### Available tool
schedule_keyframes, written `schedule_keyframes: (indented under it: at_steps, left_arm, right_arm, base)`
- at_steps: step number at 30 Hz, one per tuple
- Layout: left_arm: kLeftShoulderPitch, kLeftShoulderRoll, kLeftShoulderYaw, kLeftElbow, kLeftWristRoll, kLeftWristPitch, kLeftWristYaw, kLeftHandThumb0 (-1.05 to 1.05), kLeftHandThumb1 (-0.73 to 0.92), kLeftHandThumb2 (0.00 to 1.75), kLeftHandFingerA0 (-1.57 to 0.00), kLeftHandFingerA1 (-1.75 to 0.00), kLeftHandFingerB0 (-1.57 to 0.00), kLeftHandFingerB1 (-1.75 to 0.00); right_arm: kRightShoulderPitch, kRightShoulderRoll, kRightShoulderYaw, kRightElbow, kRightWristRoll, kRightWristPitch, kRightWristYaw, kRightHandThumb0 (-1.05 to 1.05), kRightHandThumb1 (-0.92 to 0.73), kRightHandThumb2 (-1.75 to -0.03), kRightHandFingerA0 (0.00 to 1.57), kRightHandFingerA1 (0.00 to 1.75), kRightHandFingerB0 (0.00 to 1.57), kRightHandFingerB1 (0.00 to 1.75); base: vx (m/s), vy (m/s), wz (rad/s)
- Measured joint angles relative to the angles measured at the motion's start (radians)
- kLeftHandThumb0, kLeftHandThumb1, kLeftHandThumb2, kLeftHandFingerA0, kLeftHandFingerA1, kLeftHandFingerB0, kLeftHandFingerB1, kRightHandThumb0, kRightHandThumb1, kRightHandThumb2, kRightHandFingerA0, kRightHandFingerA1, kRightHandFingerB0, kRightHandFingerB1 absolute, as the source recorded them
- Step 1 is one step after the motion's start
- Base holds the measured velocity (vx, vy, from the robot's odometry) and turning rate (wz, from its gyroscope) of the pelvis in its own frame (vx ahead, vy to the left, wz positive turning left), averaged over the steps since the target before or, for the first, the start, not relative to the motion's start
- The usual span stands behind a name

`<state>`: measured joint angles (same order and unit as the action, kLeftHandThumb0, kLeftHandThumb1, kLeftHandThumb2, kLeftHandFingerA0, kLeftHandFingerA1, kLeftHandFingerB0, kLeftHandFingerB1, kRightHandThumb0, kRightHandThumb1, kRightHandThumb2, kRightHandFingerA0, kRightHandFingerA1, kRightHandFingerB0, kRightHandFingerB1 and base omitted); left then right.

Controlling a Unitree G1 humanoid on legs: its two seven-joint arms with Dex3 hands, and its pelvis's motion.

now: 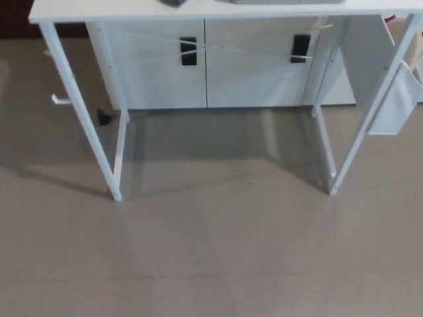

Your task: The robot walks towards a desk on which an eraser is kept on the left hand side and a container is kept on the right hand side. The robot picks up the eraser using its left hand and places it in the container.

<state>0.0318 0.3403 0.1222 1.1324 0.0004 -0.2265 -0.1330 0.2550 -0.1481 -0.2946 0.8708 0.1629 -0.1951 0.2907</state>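
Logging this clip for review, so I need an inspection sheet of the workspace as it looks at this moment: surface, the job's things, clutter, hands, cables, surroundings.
Surface: white desk at the top of the head view; only the front edge of its top shows, with its white legs on a grey-brown floor.
Job's things: a dark object left of centre and a grey object right of centre, both cut off at the frame top; too little shows to identify either.
Clutter: small dark object on the floor by the left legs.
Hands: nothing seen.
Cables: nothing seen.
Surroundings: white cabinet with two dark handles behind the desk; white fabric pouch hanging at the desk's right side.
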Motion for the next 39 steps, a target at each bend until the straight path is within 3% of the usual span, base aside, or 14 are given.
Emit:
schedule_keyframes:
  at_steps: [1,2,3,11,12,13,18,19,22,23,24,39]
  left_arm:
    - [0.002,0.000,0.000,0.000,0.000,0.000,0.000,-0.30,0.61,0.58,-0.54,-0.46,-0.33,-0.35]
    - [0.003,0.000,-0.001,0.000,0.000,0.000,0.000,-0.30,0.61,0.58,-0.54,-0.47,-0.33,-0.35]
    - [0.005,0.000,-0.001,-0.001,0.000,0.000,0.000,-0.31,0.61,0.58,-0.55,-0.47,-0.33,-0.35]
    - [-0.006,0.011,-0.016,-0.003,0.013,-0.003,0.005,-0.31,0.61,0.58,-0.55,-0.46,-0.35,-0.35]
    - [-0.006,0.013,-0.017,-0.005,0.015,-0.005,0.005,-0.30,0.61,0.58,-0.55,-0.46,-0.36,-0.35]
    - [-0.005,0.014,-0.019,-0.008,0.017,-0.005,0.005,-0.30,0.61,0.58,-0.54,-0.45,-0.36,-0.35]
    - [0.021,0.013,-0.038,-0.029,0.028,-0.006,0.011,-0.32,0.61,0.59,-0.51,-0.43,-0.38,-0.36]
    - [0.027,0.013,-0.042,-0.032,0.031,-0.008,0.013,-0.33,0.61,0.59,-0.50,-0.43,-0.38,-0.35]
    - [0.043,0.012,-0.062,-0.039,0.039,-0.014,0.017,-0.34,0.61,0.58,-0.51,-0.41,-0.39,-0.35]
    - [0.051,0.011,-0.074,-0.041,0.044,-0.017,0.018,-0.41,0.50,0.74,-0.46,-0.50,-0.33,-0.44]
    - [0.059,0.008,-0.083,-0.046,0.050,-0.018,0.020,-0.33,0.60,0.58,-0.51,-0.41,-0.37,-0.34]
    - [0.094,-0.018,-0.124,-0.078,0.074,-0.034,0.004,-0.33,0.61,0.58,-0.47,-0.42,-0.34,-0.34]
  right_arm:
    - [0.000,0.000,0.001,0.003,0.000,-0.002,-0.001,-0.30,-0.42,-0.88,0.29,0.60,0.16,0.51]
    - [0.001,0.000,0.000,0.005,0.000,-0.003,-0.001,-0.35,-0.62,-0.58,0.33,0.50,0.25,0.38]
    - [0.001,-0.001,0.001,0.008,0.000,-0.004,-0.001,-0.30,-0.43,-0.89,0.27,0.59,0.14,0.50]
    - [-0.003,0.008,0.009,0.012,0.000,-0.013,-0.004,-0.29,-0.43,-0.90,0.31,0.61,0.15,0.51]
    - [-0.001,0.008,0.011,0.007,0.000,-0.014,-0.004,-0.36,-0.63,-0.58,0.34,0.50,0.26,0.37]
    - [0.003,0.008,0.012,0.005,-0.001,-0.015,-0.006,-0.30,-0.43,-0.89,0.29,0.60,0.14,0.50]
    - [0.009,0.008,0.015,0.023,-0.003,-0.015,-0.014,-0.31,-0.43,-0.90,0.33,0.62,0.13,0.50]
    - [0.012,0.009,0.017,0.023,-0.004,-0.015,-0.015,-0.36,-0.63,-0.58,0.40,0.55,0.25,0.38]
    - [0.031,0.010,0.027,0.005,-0.009,-0.016,-0.019,-0.36,-0.63,-0.59,0.42,0.53,0.27,0.38]
    - [0.039,0.009,0.031,-0.003,-0.011,-0.017,-0.021,-0.36,-0.62,-0.58,0.42,0.54,0.28,0.38]
    - [0.035,0.013,0.036,0.000,-0.013,-0.017,-0.022,-0.35,-0.62,-0.58,0.42,0.53,0.28,0.37]
    - [0.051,0.004,0.047,0.046,-0.017,-0.035,-0.024,-0.34,-0.61,-0.58,0.43,0.55,0.29,0.38]
  base:
    - [0.36,-0.084,-0.11]
    - [0.36,-0.076,-0.19]
    - [0.37,-0.067,-0.18]
    - [0.37,0.115,-0.13]
    - [0.30,0.133,0.02]
    - [0.19,0.083,0.07]
    - [0.16,0.005,0.10]
    - [0.15,-0.113,0.22]
    - [0.15,-0.167,0.18]
    - [0.26,-0.175,0.05]
    - [0.21,-0.181,-0.13]
    - [0.13,-0.045,-0.01]
